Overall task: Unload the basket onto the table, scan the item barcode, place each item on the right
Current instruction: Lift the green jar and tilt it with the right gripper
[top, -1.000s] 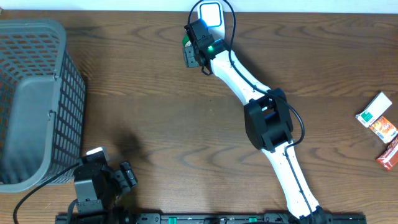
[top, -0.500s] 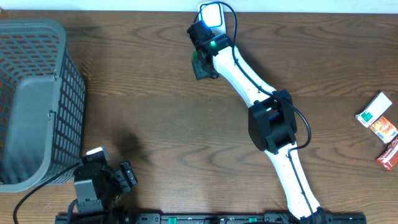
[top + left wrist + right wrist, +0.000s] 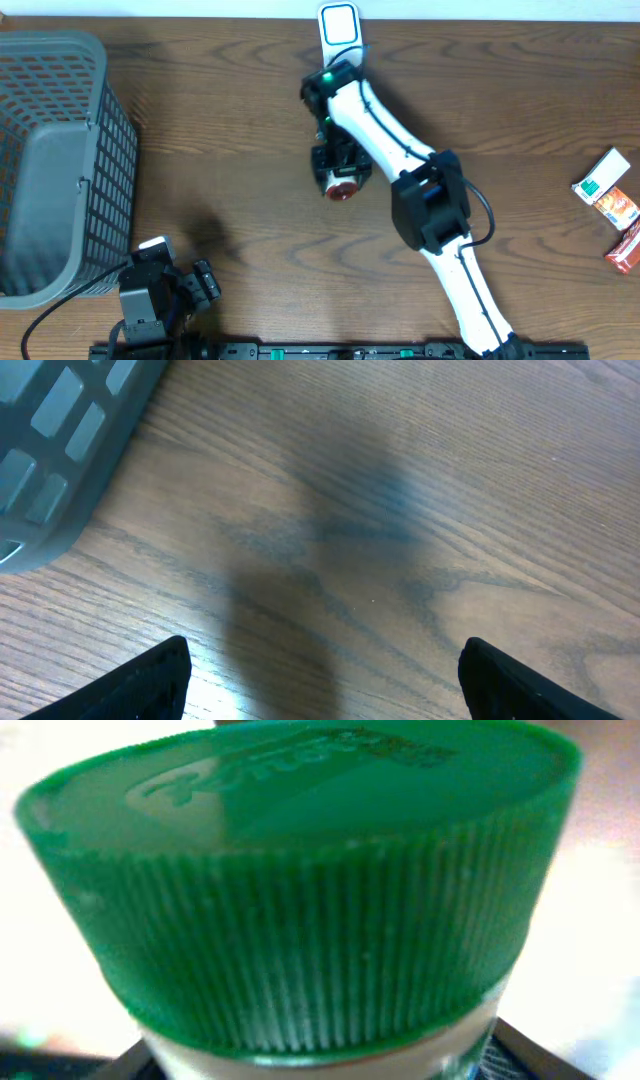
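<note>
The right end effector [image 3: 340, 172] holds the green-capped bottle [image 3: 300, 880] above the table [image 3: 220, 120] — near the white scanner [image 3: 338, 24]. Turn it slowly until its barcode faces the scanner. The left end effector [image 3: 322, 685] is wide open — holding nothing.

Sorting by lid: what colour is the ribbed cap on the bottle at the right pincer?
Green cap on the bottle; clearest in right wrist view.

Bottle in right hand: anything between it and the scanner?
No object between them. The bottle sits in the right hand; toward the scanner there is bare wood, with only that arm's own wrist above it. The basket and packets lie well off to the sides.
</note>
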`<state>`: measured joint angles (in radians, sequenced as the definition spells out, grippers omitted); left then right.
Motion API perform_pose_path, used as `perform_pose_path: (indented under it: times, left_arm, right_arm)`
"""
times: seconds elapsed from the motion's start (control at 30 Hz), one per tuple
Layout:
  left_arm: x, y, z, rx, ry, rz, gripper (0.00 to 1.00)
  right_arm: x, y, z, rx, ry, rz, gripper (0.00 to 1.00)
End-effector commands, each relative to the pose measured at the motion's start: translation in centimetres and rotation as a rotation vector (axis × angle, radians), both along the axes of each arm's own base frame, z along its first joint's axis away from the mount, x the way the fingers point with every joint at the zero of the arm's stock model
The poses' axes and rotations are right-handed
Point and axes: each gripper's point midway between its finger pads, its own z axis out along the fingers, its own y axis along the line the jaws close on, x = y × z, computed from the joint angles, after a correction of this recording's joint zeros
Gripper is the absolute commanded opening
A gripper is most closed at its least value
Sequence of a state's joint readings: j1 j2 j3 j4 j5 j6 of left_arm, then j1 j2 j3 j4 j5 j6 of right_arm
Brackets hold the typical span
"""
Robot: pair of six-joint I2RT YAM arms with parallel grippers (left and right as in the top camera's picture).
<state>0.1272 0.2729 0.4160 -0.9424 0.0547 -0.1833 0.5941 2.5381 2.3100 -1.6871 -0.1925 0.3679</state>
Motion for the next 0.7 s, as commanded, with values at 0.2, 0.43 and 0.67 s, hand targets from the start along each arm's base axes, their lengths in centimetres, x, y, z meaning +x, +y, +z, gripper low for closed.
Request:
perform_pose_path:
  times: [0.2,0.43,0.67]
  left_arm:
    - [0.0,-0.1,0.2,-0.002,-0.006,-0.009,0.86]
    - [0.0,-0.1,0.2,-0.002,-0.006,-0.009,0.86]
    - [0.0,-0.1,0.2,-0.002,-0.006,-0.009,0.86]
  right_arm:
    - [-1.4,2.1,1.0,0.012,-0.017,0.008,0.83]
    - [0.7,1.9,0.6,0.054,-0.065,-0.026,0.90]
    - [3.5,2.4,0.3,0.123,-0.152,-0.030,0.99]
